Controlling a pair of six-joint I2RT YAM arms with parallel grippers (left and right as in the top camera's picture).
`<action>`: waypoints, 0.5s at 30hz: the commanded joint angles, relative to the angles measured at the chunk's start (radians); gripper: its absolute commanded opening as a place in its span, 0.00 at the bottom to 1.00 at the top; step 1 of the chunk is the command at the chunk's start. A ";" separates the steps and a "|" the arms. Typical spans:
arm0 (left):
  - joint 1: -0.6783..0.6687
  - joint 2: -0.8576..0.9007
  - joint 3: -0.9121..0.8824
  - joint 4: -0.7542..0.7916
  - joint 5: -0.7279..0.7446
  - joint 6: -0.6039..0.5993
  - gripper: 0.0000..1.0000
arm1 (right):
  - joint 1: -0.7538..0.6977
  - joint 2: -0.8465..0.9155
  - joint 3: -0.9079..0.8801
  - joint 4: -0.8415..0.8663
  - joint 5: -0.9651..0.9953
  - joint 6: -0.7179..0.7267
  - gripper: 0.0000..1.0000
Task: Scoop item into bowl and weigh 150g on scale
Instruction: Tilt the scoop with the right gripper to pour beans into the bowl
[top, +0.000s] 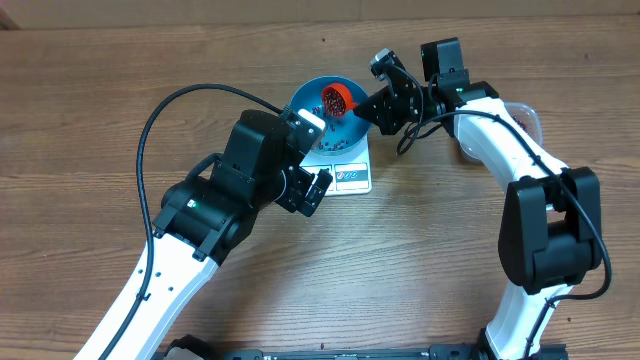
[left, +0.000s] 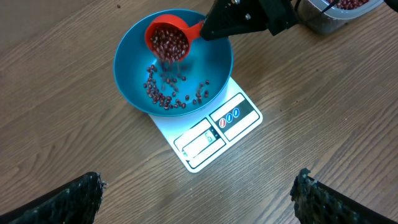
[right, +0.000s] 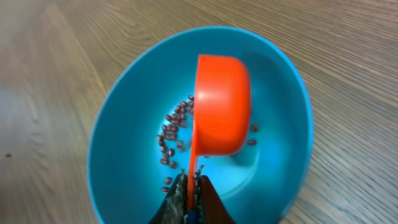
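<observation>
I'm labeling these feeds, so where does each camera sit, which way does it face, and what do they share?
Overhead: above the table, looking straight down; both arms show.
Left wrist: angled down at bowl and scale; open left gripper frames the bottom.
Right wrist: looking down into the bowl; right gripper shut on scoop.
Shared: bowl, scoop, beans.

Left arm reaches in from the near left; left gripper (top: 314, 155) stands wide open and empty, angled downward. Right arm bends in from the right, wrist rolled, right gripper (right: 189, 198) clamped on the scoop (right: 221, 106) handle
</observation>
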 joint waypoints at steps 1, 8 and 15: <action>0.003 -0.001 -0.005 0.001 0.008 -0.017 0.99 | 0.026 -0.094 0.002 -0.013 0.091 -0.064 0.04; 0.003 -0.001 -0.005 0.001 0.008 -0.017 1.00 | 0.117 -0.172 0.002 -0.042 0.354 -0.153 0.04; 0.003 0.000 -0.005 0.001 0.008 -0.017 1.00 | 0.201 -0.172 0.002 -0.041 0.584 -0.160 0.04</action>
